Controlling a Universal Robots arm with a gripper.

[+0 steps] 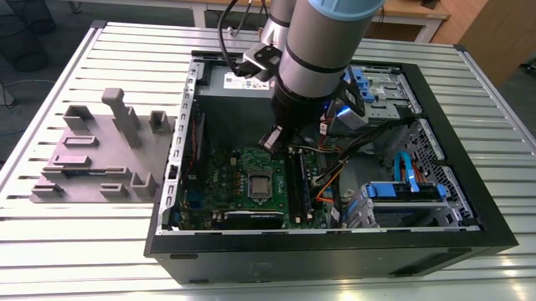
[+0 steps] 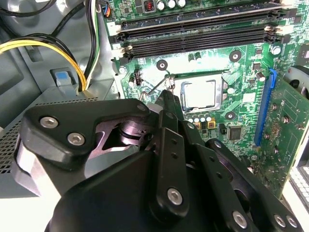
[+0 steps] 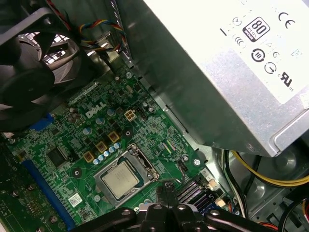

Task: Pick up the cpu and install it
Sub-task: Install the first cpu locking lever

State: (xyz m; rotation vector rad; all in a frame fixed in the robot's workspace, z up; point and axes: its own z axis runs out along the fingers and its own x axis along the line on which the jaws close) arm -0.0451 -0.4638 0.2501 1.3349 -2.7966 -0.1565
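Observation:
The cpu (image 1: pixel 260 185) (image 2: pixel 198 94) (image 3: pixel 120 180) is a small silver square lying flat in the metal-framed socket (image 3: pixel 145 166) on the green motherboard (image 1: pixel 226 169) inside the open computer case (image 1: pixel 335 251). My gripper (image 1: pixel 275 139) (image 2: pixel 167 95) (image 3: pixel 166 189) hangs above the board beside the socket, a little off the chip and not touching it. Its black fingers are pressed together with nothing between them. A thin socket lever (image 2: pixel 155 88) runs next to the fingertips.
A mauve-grey tray (image 1: pixel 92 157) with upright blocks sits outside the case at the exterior view's left. Inside the case are a silver power supply (image 3: pixel 217 72), a black fan (image 3: pixel 34 63), memory slots (image 2: pixel 193 34), loose cables (image 2: pixel 43 46) and blue drive bays (image 1: pixel 402 188).

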